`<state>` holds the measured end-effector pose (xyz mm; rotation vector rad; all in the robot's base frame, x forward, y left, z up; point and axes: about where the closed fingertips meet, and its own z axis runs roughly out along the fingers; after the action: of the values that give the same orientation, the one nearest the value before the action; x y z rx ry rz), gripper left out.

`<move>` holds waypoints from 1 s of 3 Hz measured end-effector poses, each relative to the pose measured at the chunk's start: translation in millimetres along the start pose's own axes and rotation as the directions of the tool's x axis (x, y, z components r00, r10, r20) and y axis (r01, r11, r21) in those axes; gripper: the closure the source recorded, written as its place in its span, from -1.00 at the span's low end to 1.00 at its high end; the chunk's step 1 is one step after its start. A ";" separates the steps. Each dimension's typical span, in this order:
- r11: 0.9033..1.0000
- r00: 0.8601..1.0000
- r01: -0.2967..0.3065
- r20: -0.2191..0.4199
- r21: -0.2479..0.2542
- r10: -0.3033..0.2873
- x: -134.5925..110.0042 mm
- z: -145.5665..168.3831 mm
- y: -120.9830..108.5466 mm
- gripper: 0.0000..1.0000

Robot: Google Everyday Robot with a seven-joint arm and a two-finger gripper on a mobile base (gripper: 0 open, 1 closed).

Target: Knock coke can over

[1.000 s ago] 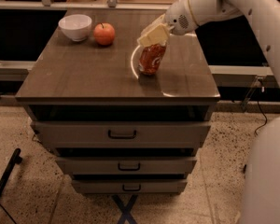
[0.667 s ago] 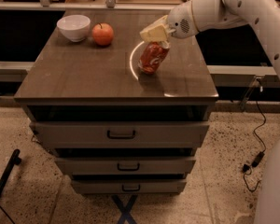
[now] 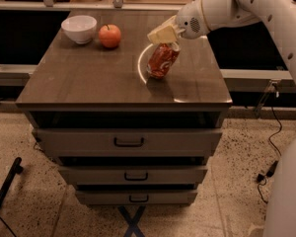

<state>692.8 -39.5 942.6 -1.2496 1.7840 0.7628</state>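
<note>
Changed since a second earlier: little. The coke can (image 3: 163,61) kept its spot right of centre on the cabinet top (image 3: 89,83), and the gripper (image 3: 157,35) remained at the can's upper end. The white arm (image 3: 217,9) shifted only slightly at the right edge of view.

Item, coke can: red with white script, leaning with its top toward the upper right and its base on the wood. Not yet lying flat.

Item, gripper: cream-coloured, reaching in from the right and touching or just over the can's top. Whether the claw was open, closed or gripping could not be told.

Judgement: the can appeared part-way through tipping. The task looked unfinished until the can lay on its side.

Item, surface: dark brown wood grain with a glossy patch and a pale curved reflection just left of the can.

- Apple (image 3: 110,36), red-orange, well apart at the rear.
- White bowl (image 3: 79,28), just beside the apple, to its left.

Item, room:

- Three handled drawers (image 3: 128,142) below the top.
- Speckled floor (image 3: 227,191).
- Black cable (image 3: 274,137) trailing at the right.
</note>
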 end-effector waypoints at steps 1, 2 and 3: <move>1.000 1.000 0.000 0.000 -0.002 0.000 0.0 1.1 0.3 -0.45; 1.000 1.000 0.000 -0.001 -0.007 0.000 0.0 4.1 1.0 -0.89; 1.000 1.000 0.000 -0.001 -0.010 0.000 0.1 6.4 1.5 -1.00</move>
<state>693.1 -33.8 939.5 -1.2571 1.7833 0.7725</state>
